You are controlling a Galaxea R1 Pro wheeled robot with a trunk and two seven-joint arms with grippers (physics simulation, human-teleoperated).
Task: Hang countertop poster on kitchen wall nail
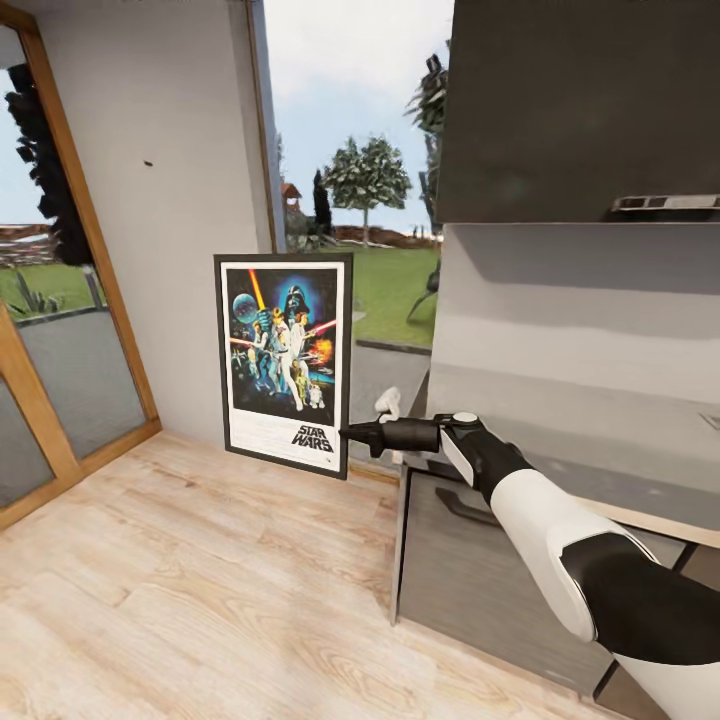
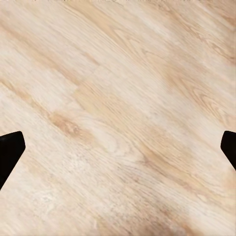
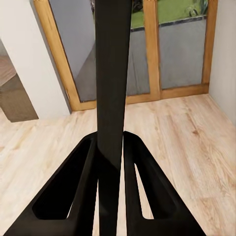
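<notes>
In the head view, the upright rectangular Star Wars poster (image 1: 284,362) with a black frame and a white border hangs in the air above the light wooden plank floor (image 1: 190,600), in front of the pale grey wall (image 1: 170,200). Its picture has colourful figures on dark blue, and the "STAR WARS" logo is at the lower right corner. The black right gripper (image 1: 352,436), on a white and black arm, pinches the right edge of the frame near that lower corner. A tiny dark wall nail (image 1: 148,163) is on the wall, above and to the left of the poster and well apart from it. The glossy grey kitchen countertop (image 1: 640,480) lies on the right over dark cabinet fronts (image 1: 480,570), and the poster is off it. A wooden-framed glass door (image 1: 50,380) stands on the left.

In the left wrist view, the left gripper (image 2: 118,147) points at the same plank floor. Its two black fingertips (image 2: 10,152) sit at opposite edges, so the jaws stand wide with nothing between them.

The right wrist view shows the grip closely: the dark edge of the poster (image 3: 113,73) runs straight up between the two black fingers (image 3: 73,191), which close on it from both sides. Beyond it are the floor and the glass doors.
</notes>
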